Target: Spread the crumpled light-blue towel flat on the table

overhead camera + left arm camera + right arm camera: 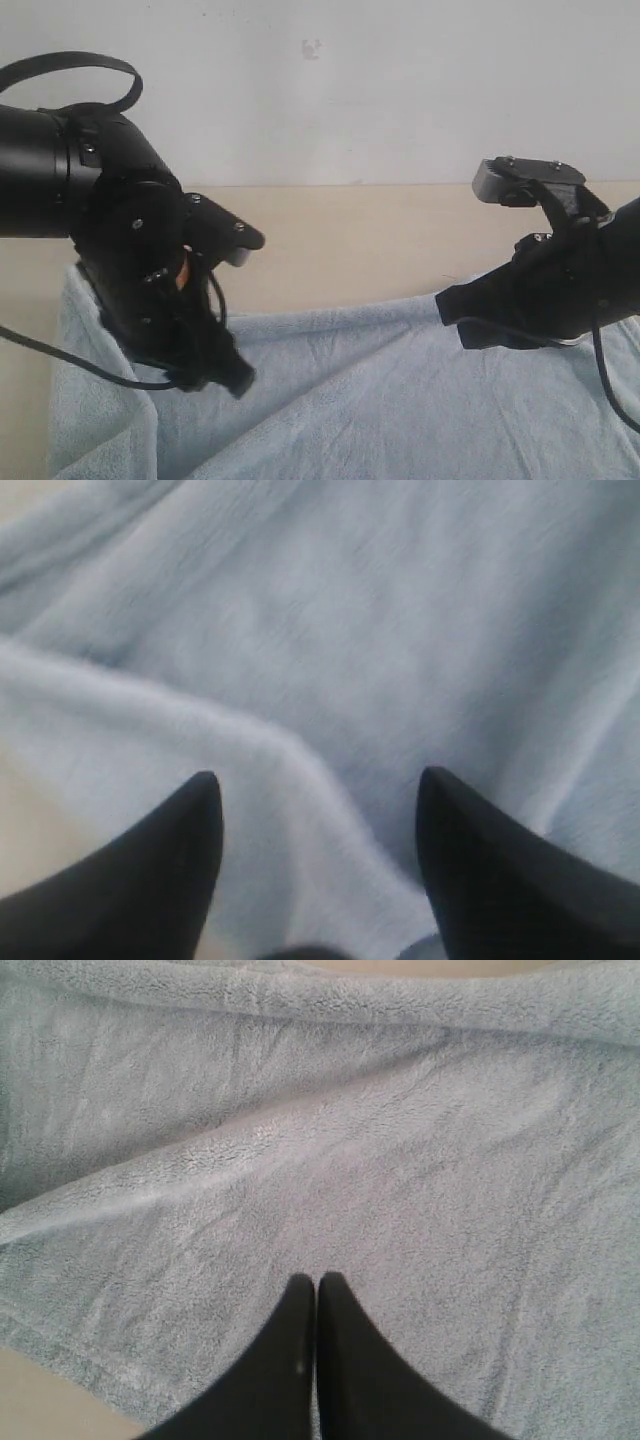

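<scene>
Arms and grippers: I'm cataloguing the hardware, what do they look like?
Both arms are matte black, the left arm bulky and cylindrical, with black cables looping off. The right arm carries a grey block. Gripper fingers are black, tapering to points.

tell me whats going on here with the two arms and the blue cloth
Two black robot arms are working over a light-blue fleece towel on a beige table. The left gripper hangs open above a raised fold in the towel's left part, holding nothing. The right gripper is shut and empty over the right part. The towel is mostly laid out but not flat: ridges and creases show in it.
</scene>
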